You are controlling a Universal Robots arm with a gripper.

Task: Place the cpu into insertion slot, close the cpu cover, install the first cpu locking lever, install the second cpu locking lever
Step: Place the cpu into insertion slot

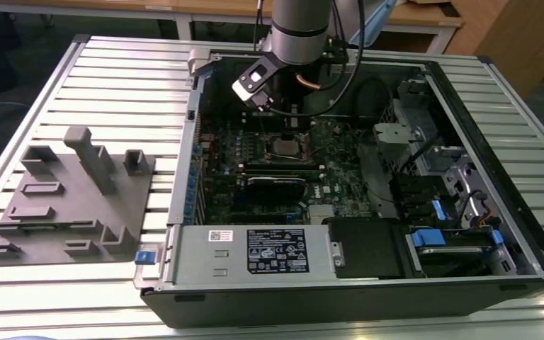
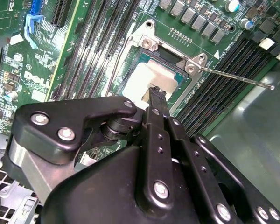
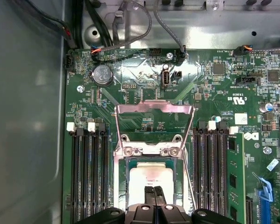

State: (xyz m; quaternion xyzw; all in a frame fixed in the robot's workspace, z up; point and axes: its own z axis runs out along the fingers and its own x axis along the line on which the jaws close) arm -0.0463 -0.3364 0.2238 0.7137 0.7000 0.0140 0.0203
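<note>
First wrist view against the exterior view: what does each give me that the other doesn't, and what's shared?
First wrist view: the cpu cover raised open, the gripper shut at the cpu, and a coin battery. Exterior view: the whole computer case, a grey fixture tray at the exterior view's left, the arm above the case. Both: the insertion slot on the green board, memory slots alongside.

The cpu [image 3: 151, 177] lies in the insertion slot [image 3: 129, 164], the cpu cover [image 3: 154, 108] open beside it, memory slots [image 3: 88, 172] flanking both.
</note>
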